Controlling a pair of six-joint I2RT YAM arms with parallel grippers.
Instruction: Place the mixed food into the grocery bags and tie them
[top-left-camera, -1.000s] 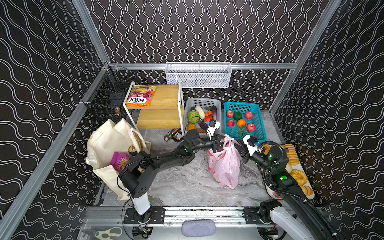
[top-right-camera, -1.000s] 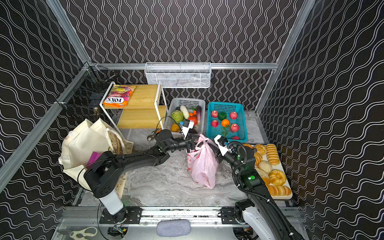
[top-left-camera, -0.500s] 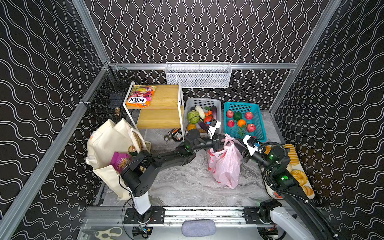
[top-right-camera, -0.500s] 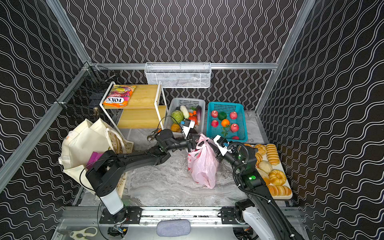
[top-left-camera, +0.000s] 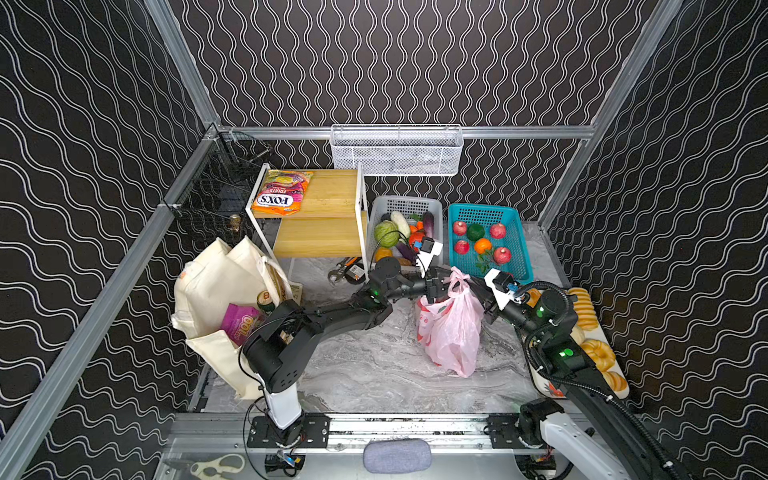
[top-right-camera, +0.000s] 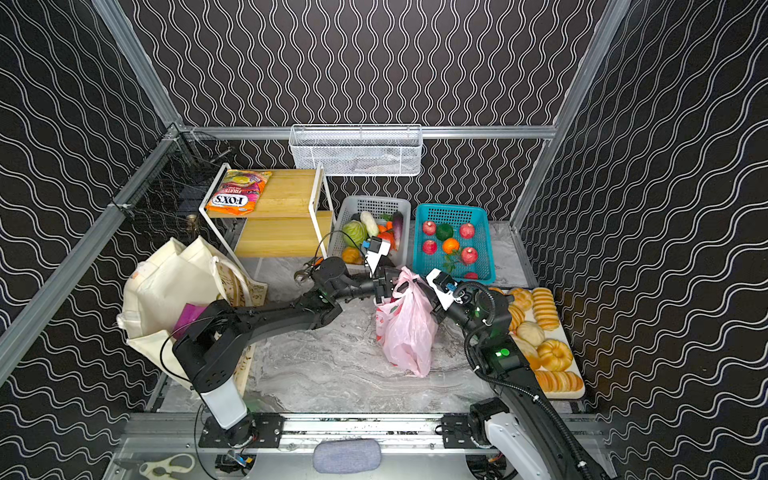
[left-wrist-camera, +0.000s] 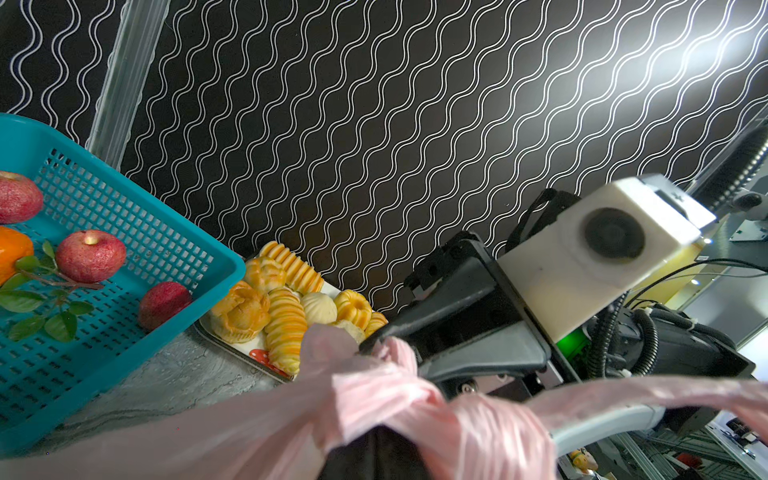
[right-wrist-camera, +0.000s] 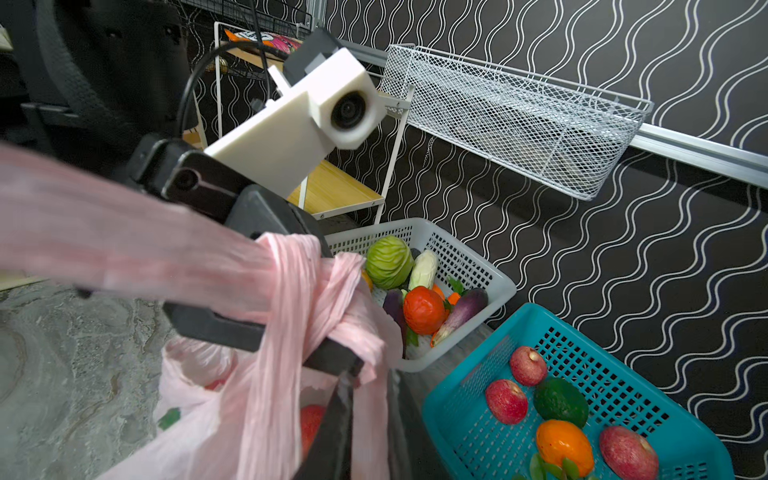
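**A:** Tying is the step in hand, I judge. The pink plastic bag (top-left-camera: 451, 332) stands mid-table, filled, and something red shows through the film. Its handle loops (right-wrist-camera: 291, 291) are crossed into a loose twist at the top.

**B:** How should it be finished cleanly?

**A:** Draw the two loops apart, level and slow. That way the twist cinches down on the mouth and the bag isn't hoisted. The film is thin, so a jerk could tear it or pull it out of the pads.

**B:** And the grippers?

**A:** The left gripper (top-left-camera: 438, 286) reaches in from the left with its jaws closed on one loop. The right gripper (left-wrist-camera: 370, 347) has its jaws drawn nearly together and pinches the other loop at its tip. The two sit close beside each other, just above the bag.

**B:** Where is the rest of the food?

**A:** On the left, the canvas tote (top-left-camera: 216, 282) slumps open. A purple snack packet (top-left-camera: 241, 324) and a green can (top-left-camera: 266, 299) sit at its mouth, and its handles are not yet tied. Farther back, just beyond the grippers, are the grey basket (top-left-camera: 405, 201) of vegetables and the teal basket (top-left-camera: 515, 232) of fruit. Watch clearance there when pulling.
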